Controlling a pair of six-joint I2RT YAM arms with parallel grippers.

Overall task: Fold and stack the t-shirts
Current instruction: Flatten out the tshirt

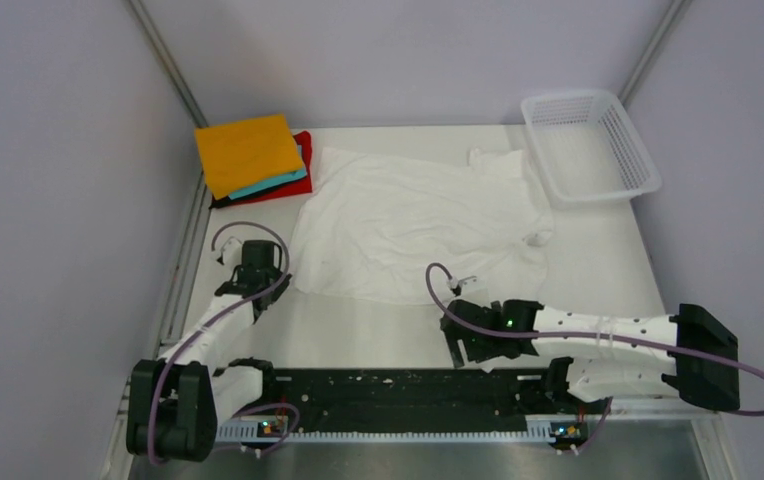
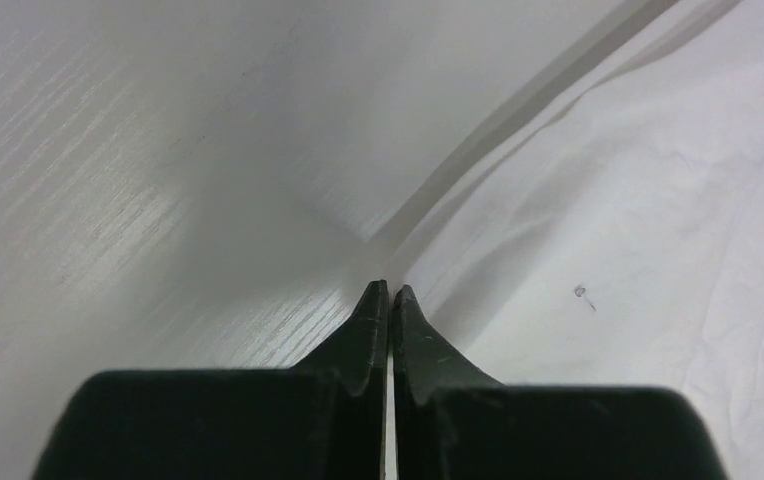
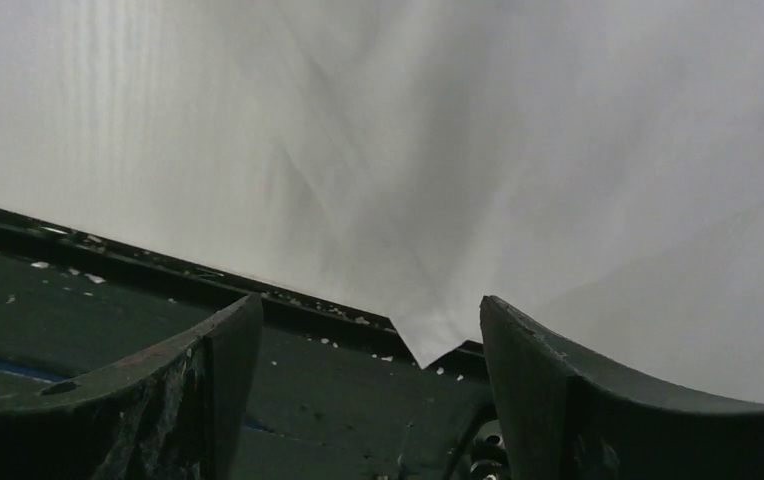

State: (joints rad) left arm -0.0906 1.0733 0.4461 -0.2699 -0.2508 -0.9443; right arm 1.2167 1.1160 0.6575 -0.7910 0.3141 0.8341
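Note:
The white t-shirt (image 1: 413, 220) lies spread out and creased in the middle of the table. The orange tee (image 1: 246, 152) lies folded on top of the teal tee (image 1: 280, 183) and the red tee (image 1: 303, 145) at the back left. My left gripper (image 1: 258, 258) is shut just off the white shirt's near left corner. In the left wrist view its tips (image 2: 390, 290) meet the shirt's edge, with the cloth (image 2: 638, 250) to their right. My right gripper (image 1: 458, 345) is open and empty, low by the shirt's near hem. In the right wrist view it (image 3: 368, 315) hangs over the black rail.
A white mesh basket (image 1: 623, 130) stands at the back right, touching the shirt's sleeve. The black base rail (image 1: 398, 385) runs along the near edge, also in the right wrist view (image 3: 78, 290). Grey walls close in the left, back and right sides.

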